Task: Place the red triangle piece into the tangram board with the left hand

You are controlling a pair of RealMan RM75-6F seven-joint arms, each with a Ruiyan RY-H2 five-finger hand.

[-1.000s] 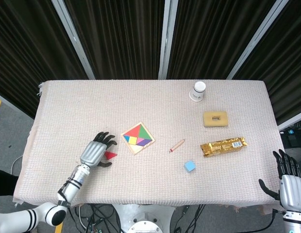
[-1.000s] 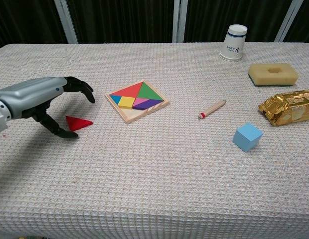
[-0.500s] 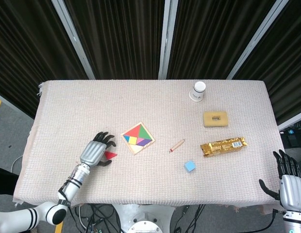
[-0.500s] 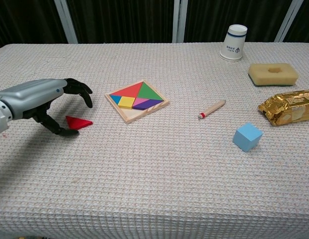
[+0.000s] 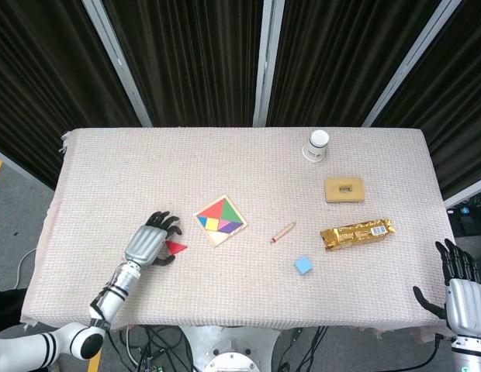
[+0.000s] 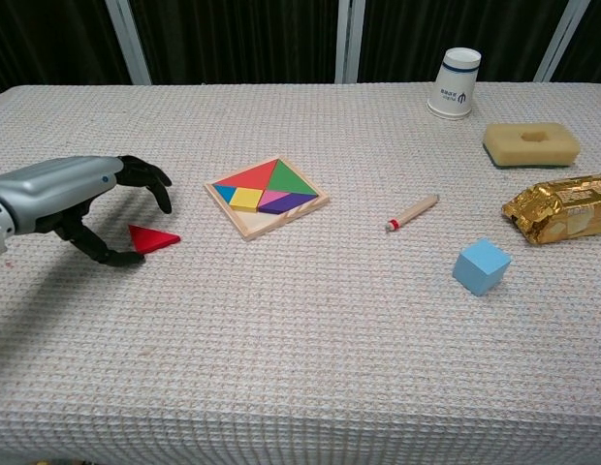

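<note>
While the triangle lies loose on the cloth, nothing is yet gripped.
Left hand: left hand (image 6: 63, 194) arches over the surface (image 6: 300, 368) just left of the triangle (image 6: 152, 238), fingers (image 6: 145, 176) curved and spread, holding nothing; the thumb tip reaches under toward the triangle's left corner, but I cannot tell if it touches.
Why so: this looks like a pinch being framed, thumb low and fingers above, so they can close on the flat piece from both sides.
Triangle: flat on the surface, near the board (image 6: 268, 195) on its left, apart from it.
Board: mostly filled with coloured pieces; a bare wooden strip shows along its near edge, probably the slot for the triangle.
Right hand: right hand (image 5: 462, 293) at the near right corner off the surface, fingers released and apart, idle since the task is the left hand's.
Others: pencil (image 6: 412, 212), cube (image 6: 481, 266), wrapper (image 6: 562, 209), sponge (image 6: 531, 143) and cup (image 6: 459, 82) lie well apart to the right.
Stage: grasp not yet made.
</note>
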